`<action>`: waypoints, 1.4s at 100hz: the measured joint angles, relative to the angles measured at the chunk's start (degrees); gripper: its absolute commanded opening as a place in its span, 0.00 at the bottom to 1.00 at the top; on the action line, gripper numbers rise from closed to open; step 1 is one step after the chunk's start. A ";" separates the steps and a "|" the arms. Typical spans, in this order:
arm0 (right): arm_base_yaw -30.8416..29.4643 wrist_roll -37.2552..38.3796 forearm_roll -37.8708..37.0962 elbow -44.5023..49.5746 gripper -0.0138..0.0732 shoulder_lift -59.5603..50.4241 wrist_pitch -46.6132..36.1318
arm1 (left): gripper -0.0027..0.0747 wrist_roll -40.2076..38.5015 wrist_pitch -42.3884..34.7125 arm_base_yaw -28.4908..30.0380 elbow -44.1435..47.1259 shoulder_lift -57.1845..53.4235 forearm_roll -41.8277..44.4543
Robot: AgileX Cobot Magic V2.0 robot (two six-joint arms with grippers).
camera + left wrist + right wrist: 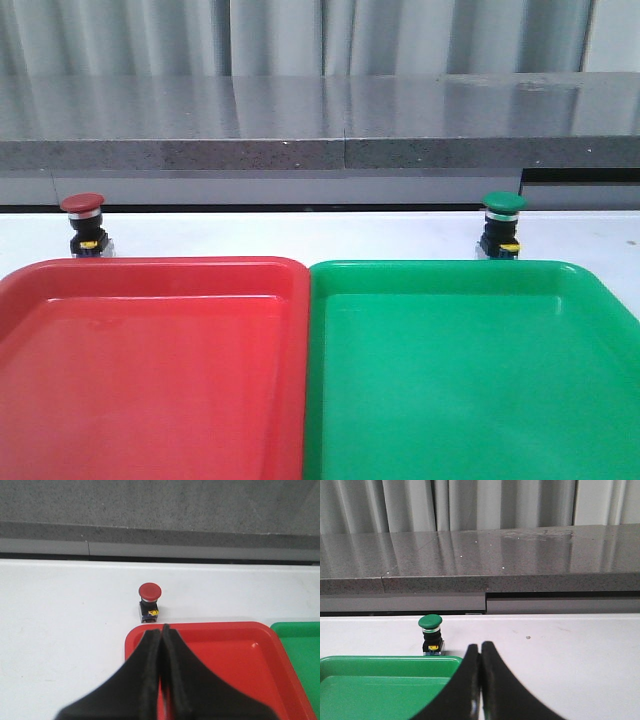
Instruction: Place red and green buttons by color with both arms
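Note:
The red button [84,225] stands upright on the white table behind the far left corner of the red tray [150,400]. The green button [501,225] stands upright behind the green tray [470,400]. Neither arm shows in the front view. In the left wrist view my left gripper [161,629] is shut and empty over the red tray's far edge [200,626], the red button [149,602] a short way beyond it. In the right wrist view my right gripper [480,646] is shut and empty beside the green tray's corner [390,680], the green button [431,635] off to one side.
A grey stone ledge [320,125] runs along the back of the table, with curtains behind it. The two trays lie side by side, touching, at the front.

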 measured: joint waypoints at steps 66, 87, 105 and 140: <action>0.00 0.00 0.00 0.00 0.08 0.00 0.00 | 0.77 0.00 1.91 0.00 -3.41 11.24 0.00; 0.00 0.00 0.00 0.00 0.08 0.00 0.00 | 0.79 0.00 1.14 0.00 -3.55 11.27 0.00; 0.00 0.00 0.00 0.00 0.08 0.00 0.00 | 0.79 0.00 -0.23 0.00 -6.20 14.38 -0.34; 0.00 0.00 0.00 0.00 0.08 0.00 0.00 | 0.77 0.00 -0.23 0.00 -19.64 35.21 -0.47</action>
